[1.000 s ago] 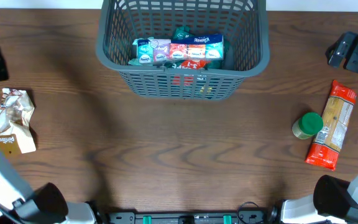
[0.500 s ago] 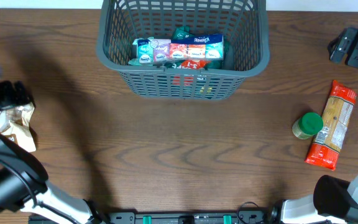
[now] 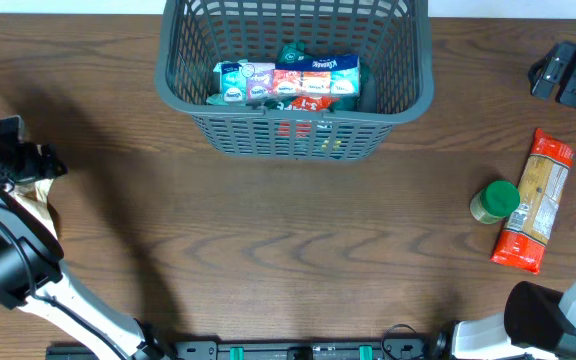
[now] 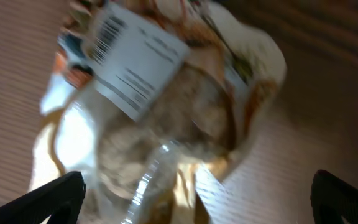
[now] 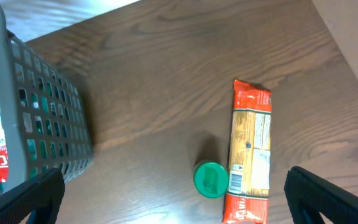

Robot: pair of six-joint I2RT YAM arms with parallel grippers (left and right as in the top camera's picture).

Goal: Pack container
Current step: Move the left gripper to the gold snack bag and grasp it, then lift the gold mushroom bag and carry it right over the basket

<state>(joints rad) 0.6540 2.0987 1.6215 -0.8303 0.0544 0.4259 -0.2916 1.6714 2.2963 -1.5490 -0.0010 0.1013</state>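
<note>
My left claw (image 4: 196,194) was spread wide over a crinkled snack bag (image 4: 166,112), which lay between its fingers. My right claw (image 5: 174,186) was wide too, holding nothing. The container (image 5: 42,118) stood to its left, with a pasta packet (image 5: 248,155) and a green-lidded jar (image 5: 211,180) below it.

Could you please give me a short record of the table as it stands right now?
Container: grey basket, far centre, holding packets
Left gripper: open, above crumpled snack bag
Right gripper: open, empty, far right
Unpacked at right: pasta packet, green-lidded jar, side by side
</note>
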